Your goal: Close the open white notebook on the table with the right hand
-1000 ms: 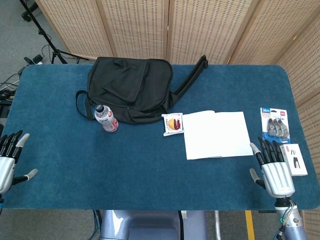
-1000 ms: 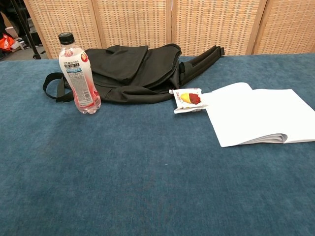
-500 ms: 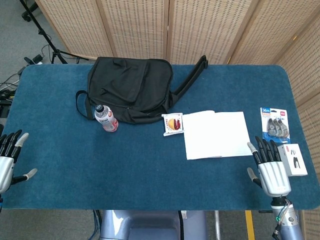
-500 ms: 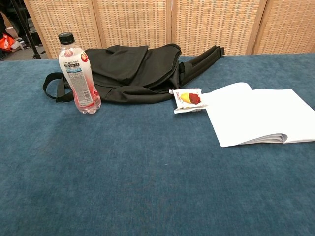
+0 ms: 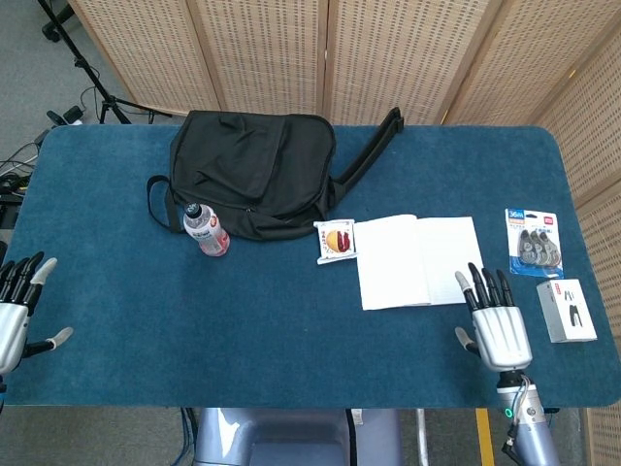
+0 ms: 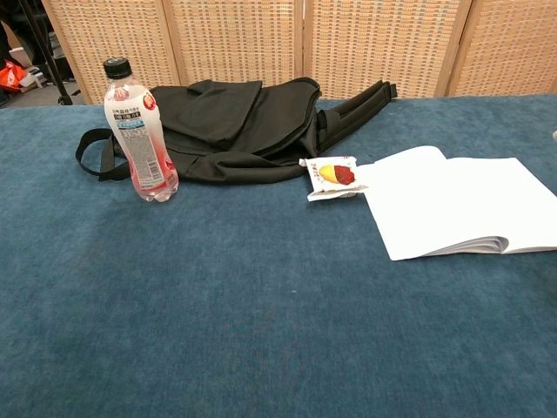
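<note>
Blue worktop (image 5: 291, 320), wicker screens behind. Right robot hand (image 5: 497, 325) empty, fingers spread, tips over near right corner of white notebook (image 5: 419, 260), lying open. Left robot hand (image 5: 15, 316) spread, empty, at far left edge.

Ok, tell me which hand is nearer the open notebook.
Right. The right hand has its fingertips at the notebook's near right corner; the left hand sits far off at the table's opposite edge.
</note>
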